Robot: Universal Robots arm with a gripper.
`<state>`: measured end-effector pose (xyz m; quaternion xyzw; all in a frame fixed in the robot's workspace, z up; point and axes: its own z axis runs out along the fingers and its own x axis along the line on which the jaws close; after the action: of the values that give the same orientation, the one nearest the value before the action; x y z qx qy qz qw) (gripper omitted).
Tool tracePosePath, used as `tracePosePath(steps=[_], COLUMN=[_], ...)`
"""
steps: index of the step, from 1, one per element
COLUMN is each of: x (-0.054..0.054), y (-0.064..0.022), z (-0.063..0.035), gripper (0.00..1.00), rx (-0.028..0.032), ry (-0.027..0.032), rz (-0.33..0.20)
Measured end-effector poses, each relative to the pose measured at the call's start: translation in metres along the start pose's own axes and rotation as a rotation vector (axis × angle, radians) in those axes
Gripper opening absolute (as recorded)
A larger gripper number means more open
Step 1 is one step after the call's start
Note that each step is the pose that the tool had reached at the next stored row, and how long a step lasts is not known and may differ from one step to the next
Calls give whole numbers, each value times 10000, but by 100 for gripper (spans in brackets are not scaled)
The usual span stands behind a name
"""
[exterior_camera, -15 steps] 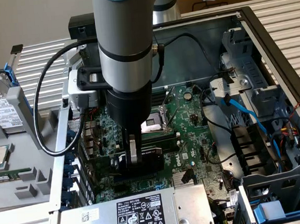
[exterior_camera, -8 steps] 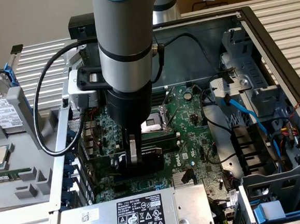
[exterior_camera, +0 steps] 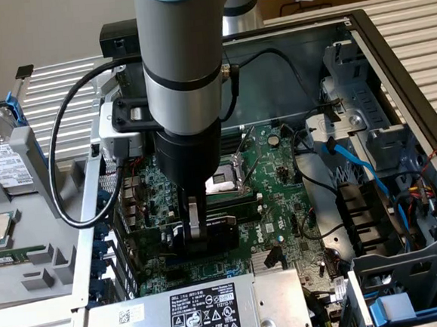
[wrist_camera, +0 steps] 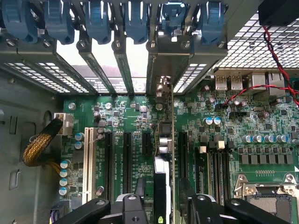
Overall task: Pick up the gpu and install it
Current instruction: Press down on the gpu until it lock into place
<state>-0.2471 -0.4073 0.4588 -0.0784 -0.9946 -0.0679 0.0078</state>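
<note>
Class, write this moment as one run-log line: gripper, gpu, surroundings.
gripper: low over motherboard, straddling gpu | gpu: upright on edge in expansion slot, bracket at rear opening | case: open

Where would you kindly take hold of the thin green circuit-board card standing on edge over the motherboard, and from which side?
Grip the thin green circuit-board card along its free long edge, pinching its two flat faces, coming straight down toward the large green motherboard. It stands upright on edge, and the black slots beside it are empty.
</note>
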Motion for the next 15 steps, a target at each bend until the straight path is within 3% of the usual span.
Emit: tracePosePath(steps=[15], x=[0], y=[0], z=[0], gripper=[41], rx=[0], ry=[0], rz=[0])
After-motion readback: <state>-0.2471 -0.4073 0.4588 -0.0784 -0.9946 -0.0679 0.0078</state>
